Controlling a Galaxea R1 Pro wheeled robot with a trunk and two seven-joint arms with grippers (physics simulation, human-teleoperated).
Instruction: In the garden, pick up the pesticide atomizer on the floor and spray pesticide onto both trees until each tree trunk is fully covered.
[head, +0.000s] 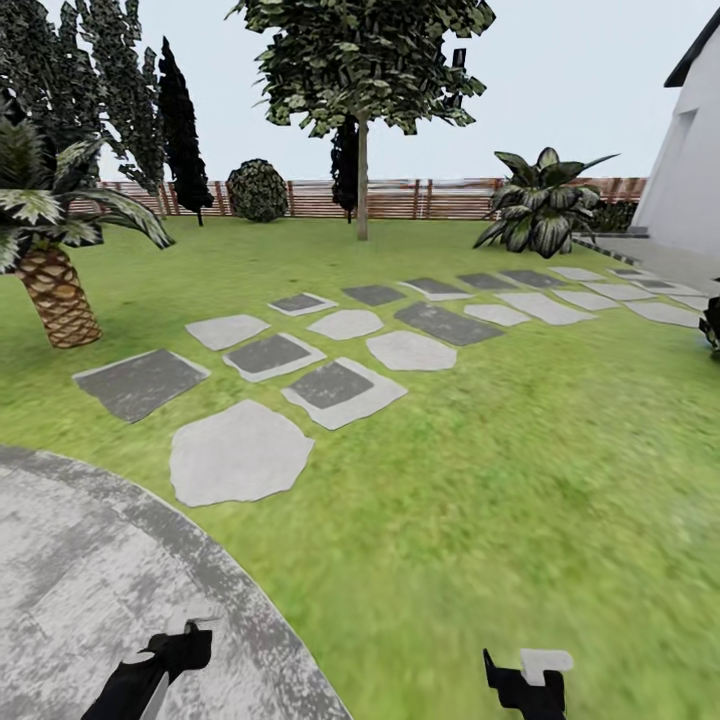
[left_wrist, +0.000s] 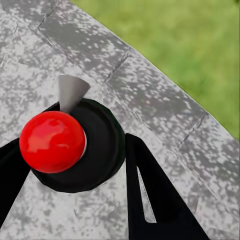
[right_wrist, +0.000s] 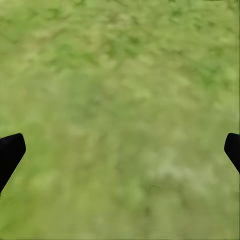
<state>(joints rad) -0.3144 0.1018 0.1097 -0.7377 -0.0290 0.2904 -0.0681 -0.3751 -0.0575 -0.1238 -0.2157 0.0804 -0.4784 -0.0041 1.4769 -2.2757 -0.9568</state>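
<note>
In the head view, nearest the camera, the left gripper (head: 190, 640) is hanging low over the curved grey paving (head: 80, 570), while the right gripper (head: 530, 675) is hovering over the grass (head: 480, 480); from here I cannot tell how either is set. Beyond them, grey stepping stones (head: 330, 385) are running across the lawn toward a white house wall (head: 690, 170), a short palm (head: 55, 290) is standing at the left, and one tree with a straight pale trunk (head: 362, 180) is rising far off before the wooden fence (head: 400, 198), well apart from both arms. In the left wrist view, the left gripper (left_wrist: 75, 165) is closed around the pesticide atomizer (left_wrist: 75, 145), a black round body with a red ball top and a grey cone nozzle, held up above the paving; one finger (left_wrist: 150, 190) is sitting just beside its black rim and the other is showing at the opposite edge, so the atomizer is held between them. This looks like the carrying step, with the spraying not yet begun. In the right wrist view, the right gripper (right_wrist: 120, 150) is spread wide, its dark fingertips (right_wrist: 10, 152) at opposite edges with nothing between them, probably idling above bare grass because the left arm is handling the atomizer.
</note>
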